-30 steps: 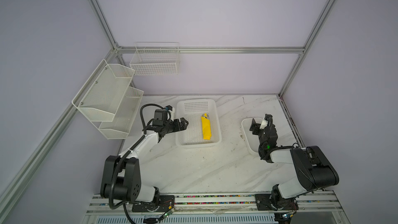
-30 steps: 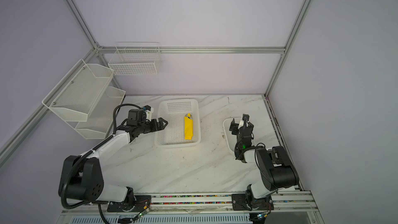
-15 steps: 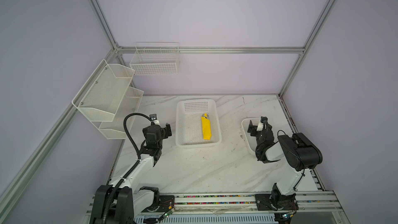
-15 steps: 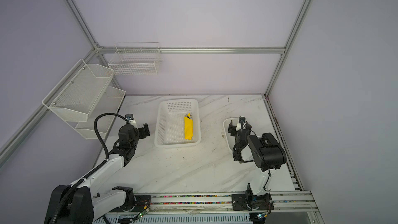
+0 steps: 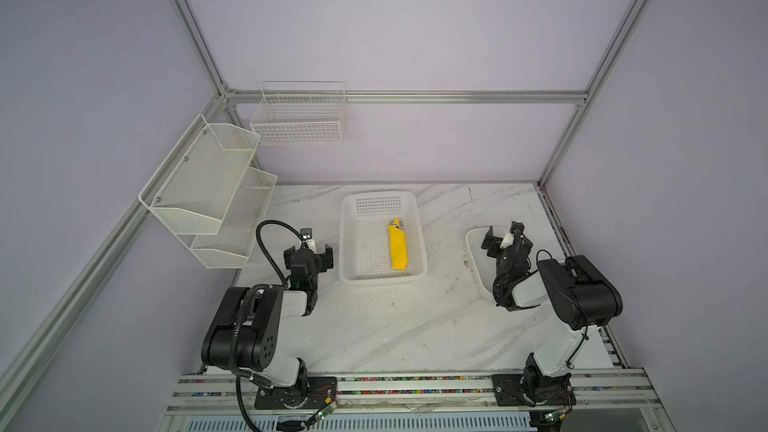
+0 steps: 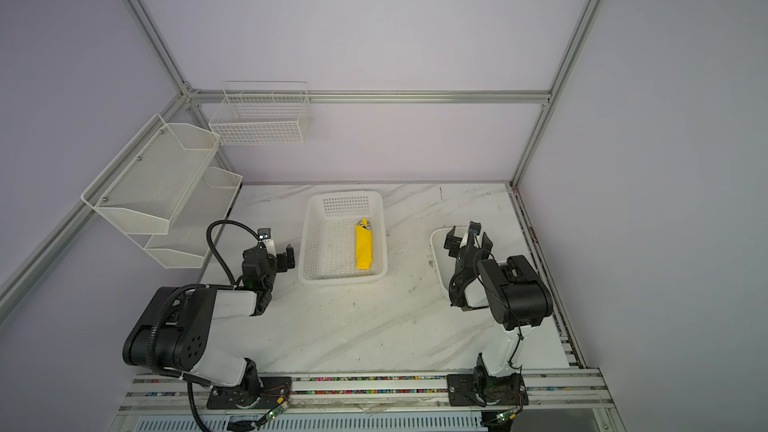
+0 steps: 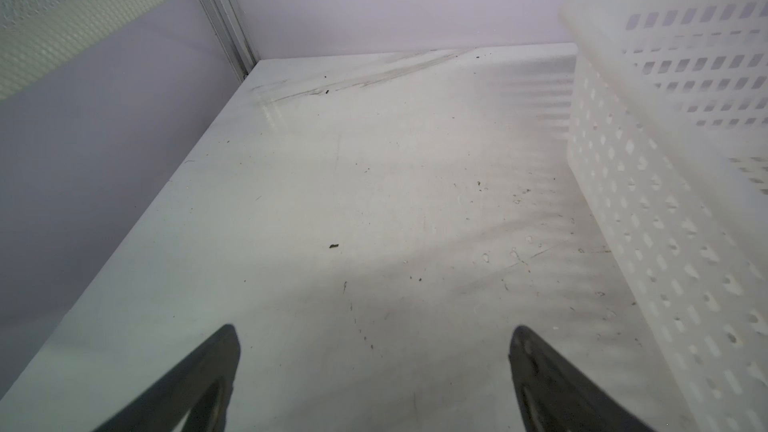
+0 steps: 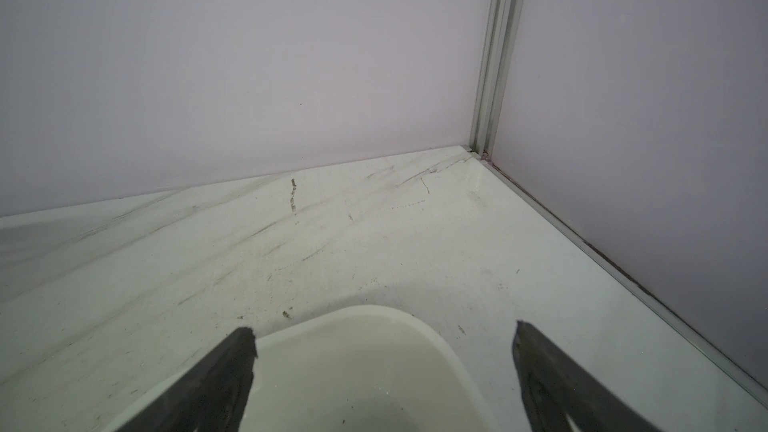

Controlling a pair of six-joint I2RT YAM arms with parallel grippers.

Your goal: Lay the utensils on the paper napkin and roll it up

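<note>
Both grippers stand open. In both top views the left gripper [image 5: 309,252] [image 6: 272,255] hangs just left of the white basket [image 5: 345,243] [image 6: 307,243], left of the middle of the frame, with nothing between its jaws. In the left wrist view its dark fingertips [image 7: 224,351] stand well apart over the marble table [image 7: 353,201], close beside the basket's perforated wall [image 7: 648,201]. The right gripper [image 5: 503,238] [image 6: 468,238], at centre right, hovers over the far end of the white tray [image 5: 473,251] [image 6: 436,251], jaws wide and holding nothing. The right wrist view shows the tray's rounded rim [image 8: 374,313] between its fingertips [image 8: 237,351].

The yellow napkin [image 5: 397,249] [image 6: 363,249] lies rolled into a narrow bundle on the basket's floor, along its right side, running from far to near. The utensils [image 5: 397,225] [image 6: 366,224] are wrapped inside it. Only a bit of shiny metal pokes out at the far end, too small to tell which pieces show.

The tray's near part is hidden behind the right arm. At upper left, a mesh shelf [image 5: 208,184] and a wire rack [image 5: 299,118] hang on the walls.
</note>
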